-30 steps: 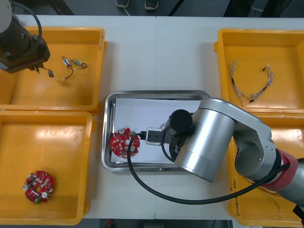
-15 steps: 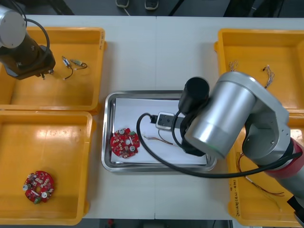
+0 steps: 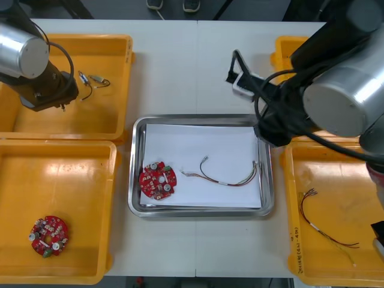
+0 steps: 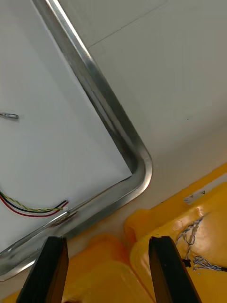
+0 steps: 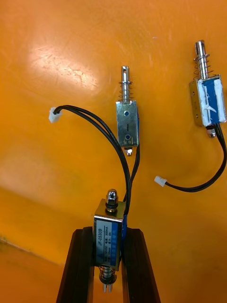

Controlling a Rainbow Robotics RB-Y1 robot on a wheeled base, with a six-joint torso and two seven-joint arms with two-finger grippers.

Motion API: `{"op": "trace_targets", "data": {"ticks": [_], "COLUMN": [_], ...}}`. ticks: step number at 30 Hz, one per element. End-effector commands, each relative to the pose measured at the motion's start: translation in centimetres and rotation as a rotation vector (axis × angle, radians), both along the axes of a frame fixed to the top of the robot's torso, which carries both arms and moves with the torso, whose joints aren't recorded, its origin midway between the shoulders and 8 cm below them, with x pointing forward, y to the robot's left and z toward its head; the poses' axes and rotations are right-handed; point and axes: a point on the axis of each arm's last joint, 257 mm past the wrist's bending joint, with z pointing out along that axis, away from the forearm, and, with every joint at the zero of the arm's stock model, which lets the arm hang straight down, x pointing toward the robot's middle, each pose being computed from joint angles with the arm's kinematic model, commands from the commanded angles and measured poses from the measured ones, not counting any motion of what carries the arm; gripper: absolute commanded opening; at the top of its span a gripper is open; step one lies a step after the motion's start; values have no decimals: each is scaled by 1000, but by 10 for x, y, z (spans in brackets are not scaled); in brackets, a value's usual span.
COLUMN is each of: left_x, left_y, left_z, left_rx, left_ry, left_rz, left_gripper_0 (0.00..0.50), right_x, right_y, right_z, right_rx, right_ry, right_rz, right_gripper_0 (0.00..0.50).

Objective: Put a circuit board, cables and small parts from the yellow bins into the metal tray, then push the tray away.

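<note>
In the far left yellow bin [image 3: 108, 123] my left gripper [image 3: 59, 103] is shut on a small metal part [image 5: 109, 232] with a black cable; the part sits between the fingertips [image 5: 78, 265]. Two more small metal parts [image 5: 127, 123] lie just beyond it. The metal tray [image 3: 198, 118], white inside, holds a round red circuit board [image 3: 158, 180] and a red and yellow cable [image 3: 225, 177]. My right gripper [image 4: 109, 270] is open with nothing between its fingers, above the gap between the tray's far right corner [image 4: 137, 165] and the right bins.
A second circuit board [image 3: 48, 235] lies in the near left bin [image 3: 18, 150]. The near right bin [image 3: 294, 240] holds a red and yellow cable [image 3: 327, 231]. A twisted blue and white cable [image 4: 194, 246] lies in the far right bin. My right arm [image 3: 342, 90] covers most of that bin.
My right arm rose from the tray and swung back to the right, leaving the red and yellow cable in it. The left gripper moved down in the far left bin, over a small part.
</note>
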Motion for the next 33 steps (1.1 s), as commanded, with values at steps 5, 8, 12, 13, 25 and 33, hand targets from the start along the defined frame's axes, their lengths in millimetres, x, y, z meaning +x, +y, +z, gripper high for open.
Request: {"op": "trace_targets", "data": {"ticks": [5,8,12,13,25,33], "left_x": [7,6,6,6,6,8], "left_y": [-2,-4,-4,-4,-4,-5], "left_z": [2,-1,-1,-1,0,7], "left_rx": [54,47,46,46,43,35], "left_ry": [-13,-9,-8,-10,-11,-26], "left_rz": [-75,-74,-71,-73,-73,-71], "left_gripper_0": [0,1,183,230,500,500], "right_x": [25,32,44,46,76,83], "right_y": [-73,-98,-129,-133,-199,-235], "right_z": [73,79,90,92,99,82], "right_rx": [25,51,111,121,259,271], "right_ry": [-153,-152,-147,-145,-60,15], "right_rz": [-134,-202,-300,-314,-560,-711], "right_gripper_0": [500,500,500,500,500,500]}}
